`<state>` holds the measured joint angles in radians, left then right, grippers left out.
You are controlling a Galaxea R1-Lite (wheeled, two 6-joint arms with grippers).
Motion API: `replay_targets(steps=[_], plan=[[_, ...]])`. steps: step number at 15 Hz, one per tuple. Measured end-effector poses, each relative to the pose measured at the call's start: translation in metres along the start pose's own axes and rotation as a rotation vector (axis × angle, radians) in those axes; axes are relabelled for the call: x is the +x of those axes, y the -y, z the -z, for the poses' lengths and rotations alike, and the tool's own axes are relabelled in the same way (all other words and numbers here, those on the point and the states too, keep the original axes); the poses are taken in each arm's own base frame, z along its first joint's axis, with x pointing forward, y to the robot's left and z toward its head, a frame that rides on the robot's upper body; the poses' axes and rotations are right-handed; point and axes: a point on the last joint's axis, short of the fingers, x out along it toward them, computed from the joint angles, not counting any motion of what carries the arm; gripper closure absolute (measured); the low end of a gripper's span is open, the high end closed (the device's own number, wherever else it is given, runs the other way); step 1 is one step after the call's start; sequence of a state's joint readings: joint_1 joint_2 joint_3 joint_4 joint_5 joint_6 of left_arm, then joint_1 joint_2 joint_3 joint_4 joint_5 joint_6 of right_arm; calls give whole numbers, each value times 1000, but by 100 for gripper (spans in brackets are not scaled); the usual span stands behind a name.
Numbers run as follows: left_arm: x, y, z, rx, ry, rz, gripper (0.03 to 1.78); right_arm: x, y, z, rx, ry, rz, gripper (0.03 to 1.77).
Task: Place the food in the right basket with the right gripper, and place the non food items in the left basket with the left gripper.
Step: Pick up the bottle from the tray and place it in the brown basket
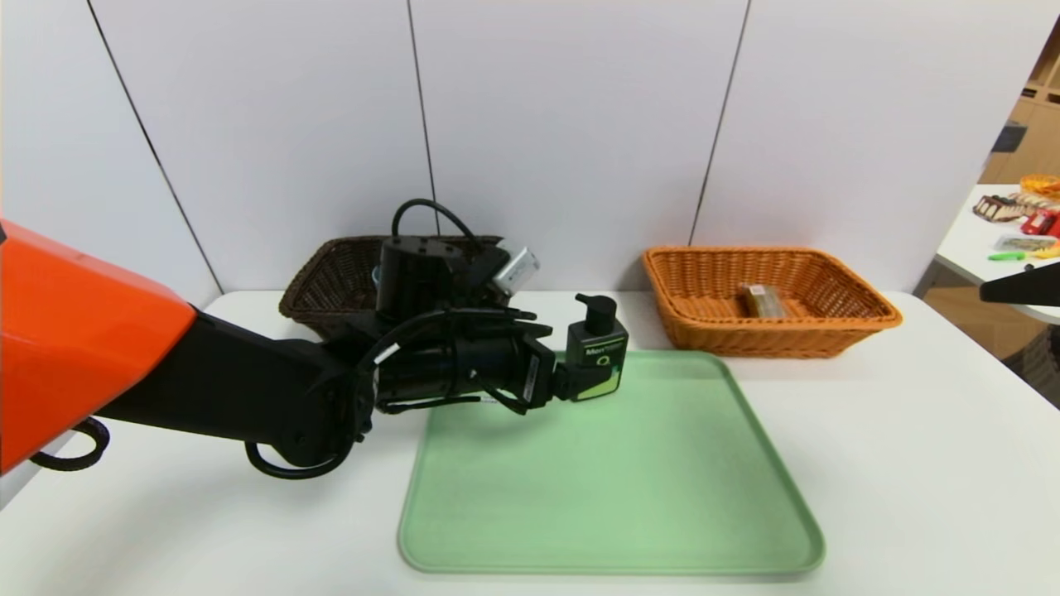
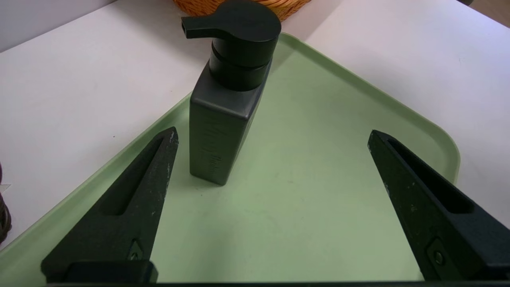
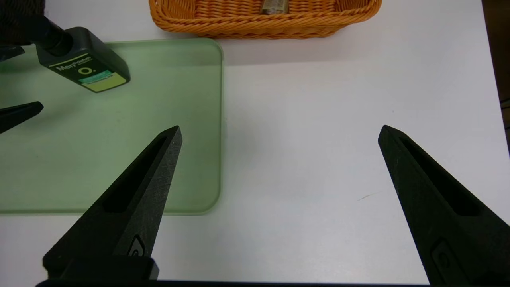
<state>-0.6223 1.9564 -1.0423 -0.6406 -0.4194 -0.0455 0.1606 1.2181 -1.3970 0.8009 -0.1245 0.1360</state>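
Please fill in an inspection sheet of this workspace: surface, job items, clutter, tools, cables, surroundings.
Surface: white table with a green tray on it.
Job items: black pump bottle upright on the tray; wrapped snack bar in the orange basket; dark brown basket partly hidden behind the left arm.
Clutter: nothing seen on the tray besides the bottle.
Tools: left tool open at the bottle, not gripping it; right tool open over the table, right of the tray, holding nothing.
Cables: black cables loop along the left arm.
Surroundings: pale panelled wall behind; side table with assorted items at right.
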Motion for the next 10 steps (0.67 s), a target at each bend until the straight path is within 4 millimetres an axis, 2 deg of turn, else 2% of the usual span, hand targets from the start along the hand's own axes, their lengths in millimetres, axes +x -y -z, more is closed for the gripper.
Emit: replay_targets(steps=[5, 10], plan=[[16, -8, 8, 17, 38, -16, 12, -2, 0, 2, 0, 0, -1, 10], [40, -20, 14, 17, 50, -18, 12, -7, 1, 3, 0, 12, -2, 10]])
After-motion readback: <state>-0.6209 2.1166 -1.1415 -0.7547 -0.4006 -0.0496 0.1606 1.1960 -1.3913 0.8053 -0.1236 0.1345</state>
